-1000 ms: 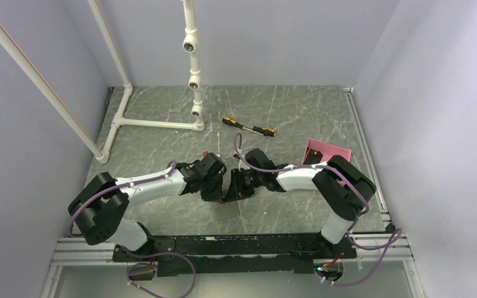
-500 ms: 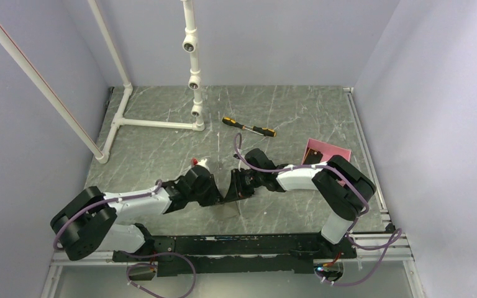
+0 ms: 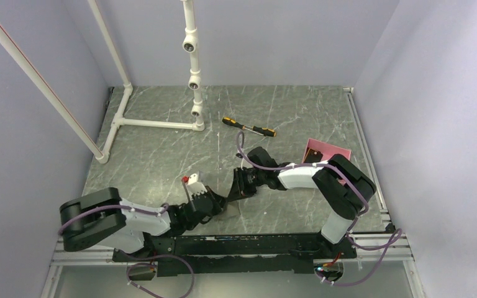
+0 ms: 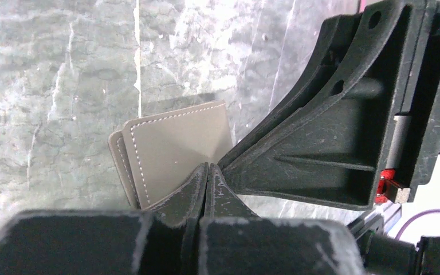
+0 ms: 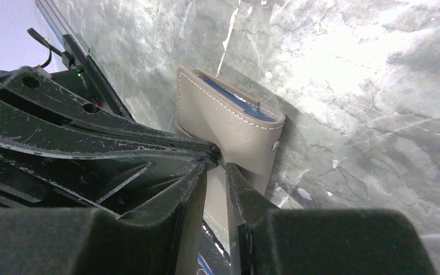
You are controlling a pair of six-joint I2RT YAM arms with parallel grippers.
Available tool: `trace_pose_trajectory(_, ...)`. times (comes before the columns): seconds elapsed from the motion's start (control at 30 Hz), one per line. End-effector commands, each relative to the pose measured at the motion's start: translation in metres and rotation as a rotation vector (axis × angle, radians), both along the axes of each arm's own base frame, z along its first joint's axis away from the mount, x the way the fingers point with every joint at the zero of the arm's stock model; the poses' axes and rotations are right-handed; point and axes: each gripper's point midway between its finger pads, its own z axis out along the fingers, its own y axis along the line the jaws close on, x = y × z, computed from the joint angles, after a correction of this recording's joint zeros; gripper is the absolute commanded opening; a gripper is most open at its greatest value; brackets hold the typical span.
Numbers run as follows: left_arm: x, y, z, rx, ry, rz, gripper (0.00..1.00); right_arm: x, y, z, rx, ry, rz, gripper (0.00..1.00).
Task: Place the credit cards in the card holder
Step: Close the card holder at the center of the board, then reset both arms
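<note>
The left gripper has tilted in place toward the worktop's near edge. The left end effector is clenched, its tips against the card holder. The right end effector grasps the holder's flap at mid near edge — opening it seems underway.

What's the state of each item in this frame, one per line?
card holder: nearly folded shut, blue lining showing in the gap.
right end effector: shut on card holder.
left end effector: shut, tips against card holder.
pink tray: holds what looks like a dark card.
screwdriver: lying flat, away from both arms.
</note>
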Motion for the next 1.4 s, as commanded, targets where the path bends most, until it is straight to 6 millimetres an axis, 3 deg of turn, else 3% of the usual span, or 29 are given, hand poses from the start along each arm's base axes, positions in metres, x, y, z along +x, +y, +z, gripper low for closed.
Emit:
trace_pose_trajectory(0.0, -0.07, 0.083, -0.115, 0.37, 0.254, -0.014, 0.0, -0.01, -0.011, -0.043, -0.15, -0.017, 0.002, 0.24)
trace_pose_trajectory(0.07, -0.078, 0.1, -0.128, 0.366, 0.283, 0.036, 0.0, -0.01, -0.011, -0.042, -0.152, -0.02, 0.001, 0.24)
trace_pose_trajectory(0.13, -0.081, 0.102, -0.134, 0.354, 0.292, 0.027, 0.0, -0.01, -0.011, -0.042, -0.152, -0.021, 0.003, 0.24)
trace_pose_trajectory(0.27, -0.083, 0.076, -0.128, 0.328, 0.288, -0.059, 0.0, -0.007, -0.007, -0.032, -0.146, -0.033, 0.018, 0.24)
trace_pose_trajectory(0.33, -0.08, 0.063, -0.114, 0.353, 0.282, -0.078, 0.05, -0.001, -0.006, -0.023, -0.155, -0.068, 0.026, 0.26)
trace_pose_trajectory(0.57, -0.051, 0.05, -0.017, 0.413, 0.146, -0.098, 0.48, 0.016, -0.011, 0.016, -0.195, -0.173, 0.03, 0.34)
trace_pose_trajectory(0.77, -0.037, 0.051, 0.044, 0.353, 0.054, -0.149, 0.73, 0.026, -0.024, 0.045, -0.237, -0.264, -0.001, 0.46)
trace_pose_trajectory(0.93, -0.027, 0.045, 0.1, 0.303, -0.005, -0.24, 0.8, 0.025, -0.042, 0.059, -0.271, -0.327, -0.024, 0.59)
trace_pose_trajectory(1.03, -0.021, 0.043, 0.128, 0.29, -0.026, -0.282, 0.82, 0.029, -0.057, 0.079, -0.282, -0.393, -0.065, 0.67)
trace_pose_trajectory(1.13, -0.014, 0.038, 0.16, 0.306, -0.101, -0.335, 0.89, 0.039, -0.077, 0.111, -0.301, -0.486, -0.126, 0.73)
trace_pose_trajectory(1.23, -0.003, 0.039, 0.196, 0.356, -0.182, -0.347, 0.97, 0.054, -0.106, 0.157, -0.339, -0.601, -0.223, 0.82)
trace_pose_trajectory(1.37, 0.018, 0.045, 0.263, 0.404, -0.327, -0.303, 0.99, 0.064, -0.145, 0.233, -0.363, -0.787, -0.361, 0.97)
